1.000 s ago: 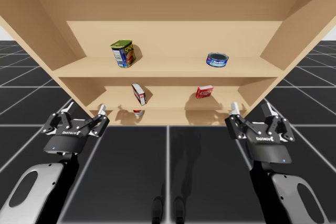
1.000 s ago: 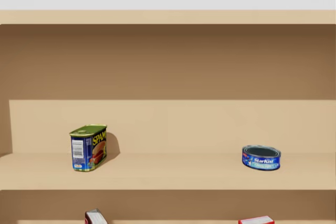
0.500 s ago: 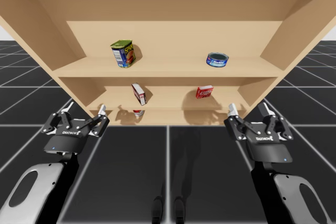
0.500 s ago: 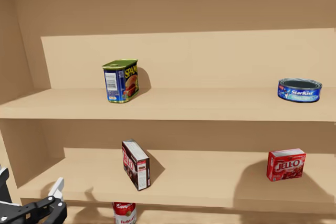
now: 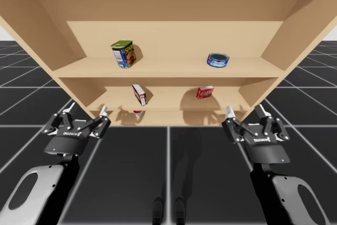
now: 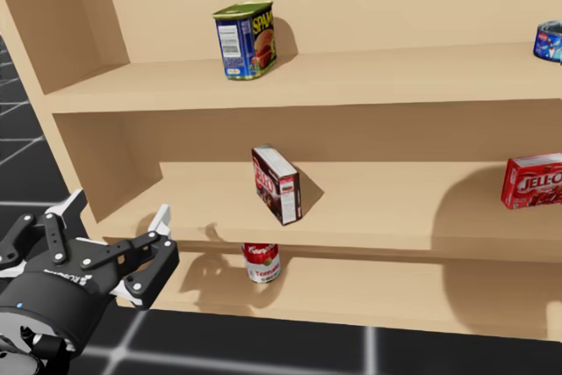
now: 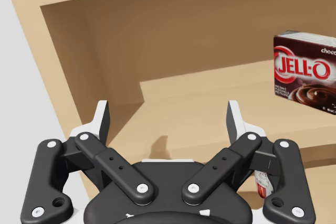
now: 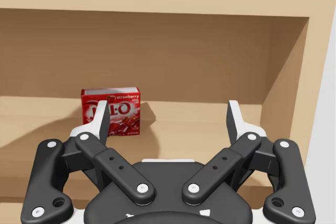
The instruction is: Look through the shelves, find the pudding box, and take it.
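The pudding box (image 5: pixel 139 94) is dark brown and stands slightly tilted on the middle shelf, left of centre; it appears again in the head view (image 6: pixel 277 184). From the left wrist the pudding box (image 7: pixel 304 74) lies ahead and off to the right of my open left gripper (image 7: pixel 168 114). That left gripper (image 5: pixel 84 111) hovers in front of the shelves' lower left corner (image 6: pixel 117 212), empty. My right gripper (image 5: pixel 245 110) is open and empty before the lower right corner, facing a red box (image 8: pixel 111 112) beyond its fingers (image 8: pixel 168 114).
The wooden shelf unit (image 5: pixel 174 98) has three levels. A blue and yellow tin (image 5: pixel 122 54) and a flat blue can (image 5: pixel 217 59) sit on the top shelf. The red box (image 5: pixel 205 93) shares the middle shelf. A red and white can (image 6: pixel 262 263) stands on the lowest.
My head has turned down and to the left, bringing the lower shelves and my left gripper into sight. My right gripper has drifted slightly left and towards the shelves.
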Controlling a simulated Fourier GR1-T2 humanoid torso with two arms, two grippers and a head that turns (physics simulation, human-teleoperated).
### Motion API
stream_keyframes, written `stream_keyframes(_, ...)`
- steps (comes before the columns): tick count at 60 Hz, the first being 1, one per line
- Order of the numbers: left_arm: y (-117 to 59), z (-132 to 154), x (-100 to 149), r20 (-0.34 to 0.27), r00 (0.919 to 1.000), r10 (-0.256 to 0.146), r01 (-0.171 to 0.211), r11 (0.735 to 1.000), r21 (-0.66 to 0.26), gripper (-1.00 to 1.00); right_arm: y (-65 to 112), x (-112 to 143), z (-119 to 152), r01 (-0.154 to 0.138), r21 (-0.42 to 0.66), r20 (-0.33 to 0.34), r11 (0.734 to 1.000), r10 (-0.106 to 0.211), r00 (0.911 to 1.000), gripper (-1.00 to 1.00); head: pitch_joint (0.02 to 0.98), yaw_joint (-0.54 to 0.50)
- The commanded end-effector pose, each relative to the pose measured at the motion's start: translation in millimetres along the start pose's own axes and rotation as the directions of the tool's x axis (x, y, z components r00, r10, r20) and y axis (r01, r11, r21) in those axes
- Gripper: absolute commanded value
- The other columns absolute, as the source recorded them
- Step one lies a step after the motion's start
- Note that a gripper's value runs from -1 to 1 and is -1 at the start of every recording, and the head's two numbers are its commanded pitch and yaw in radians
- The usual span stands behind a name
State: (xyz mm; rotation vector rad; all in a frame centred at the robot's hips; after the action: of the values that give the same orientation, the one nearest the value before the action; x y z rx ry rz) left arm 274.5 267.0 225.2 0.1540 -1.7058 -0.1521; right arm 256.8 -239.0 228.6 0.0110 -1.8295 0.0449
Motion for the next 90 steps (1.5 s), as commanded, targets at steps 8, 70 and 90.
stream_keyframes(8, -8.9, 5.3, 7.4, -0.010, 0.9992, 0.037, -0.038, 0.996, -0.075, -1.00, 3.1, -2.1, 0.3, -0.005, 0.005, -0.007, 1.000, 0.005, 1.0000, -1.00, 0.524, 0.21)
stream_keyframes(70, -37.0, -73.1, 15.3, -0.141, 0.9840, 0.109, -0.171, 0.792, -0.585, -1.00, 3.7, -7.1, -1.1, -0.030, 0.000, -0.003, 1.000, 0.030, 0.9996, -1.00, 0.507, 0.21)
stream_keyframes(90, -33.6, -96.3, 10.6, -0.171, 0.9774, 0.125, -0.204, 0.767, -0.608, -1.00, 2.4, -7.3, -1.3, -0.028, -0.001, -0.002, 1.000, 0.028, 0.9996, -1.00, 0.508, 0.21)
